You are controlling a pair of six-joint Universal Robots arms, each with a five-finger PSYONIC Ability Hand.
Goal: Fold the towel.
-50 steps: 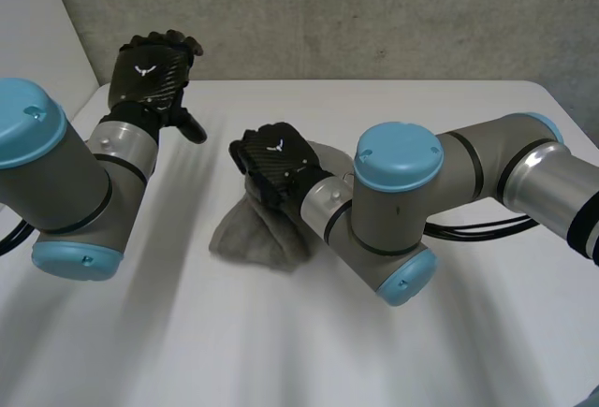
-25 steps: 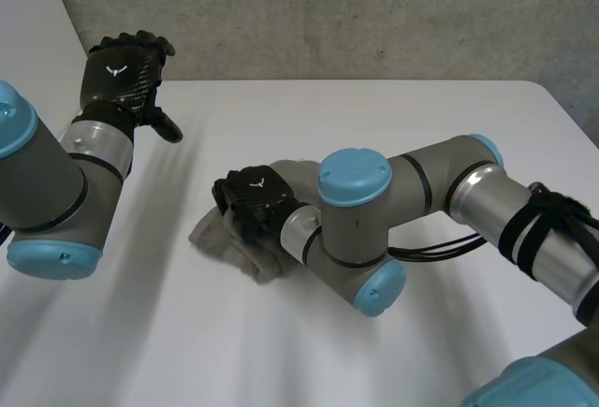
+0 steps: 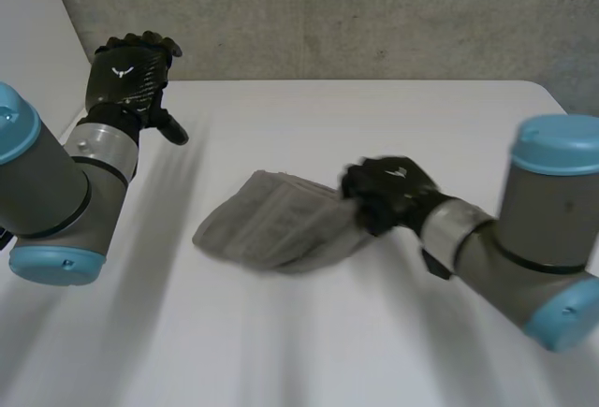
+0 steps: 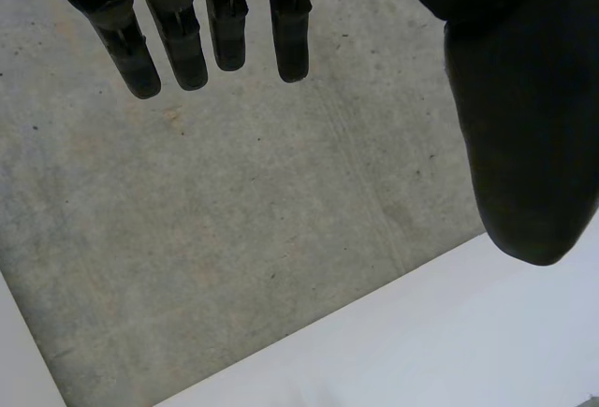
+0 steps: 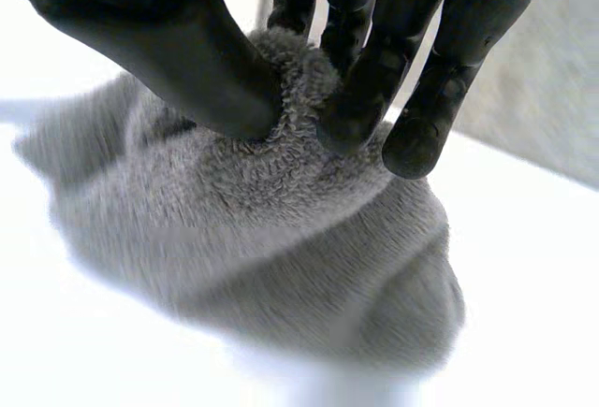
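Here, a white tabletop (image 3: 309, 351) carries one grey towel (image 3: 267, 229), and behind its far edge stands a rough, speckled concrete wall (image 3: 374, 14). The right arm (image 3: 552, 229), grey with a light-blue cap, reaches in from the side. Its right robot hand (image 3: 388, 194) covers the towel's end on that side in the head view. The rest of the cloth lies unobstructed near the middle of the tabletop.

The towel is a long, low, bunched mound with layered folds running along it, and it tapers to a rounded end toward the left arm (image 3: 47, 192). In the right wrist view its surface is a fuzzy, looped pile. A raised ridge of it is pinched between the thumb (image 5: 159, 47) and the fingers (image 5: 360, 89), while the cloth below sags in a soft, rounded bulge onto the tabletop.

The left robot hand (image 3: 126, 79) is held up at the far left corner of the tabletop, well apart from the towel. In its own wrist view its fingers (image 4: 178, 33) are straight and slightly spread, the thumb (image 4: 515, 117) stands apart from them, and it holds nothing, with the wall and the tabletop's edge beyond it.
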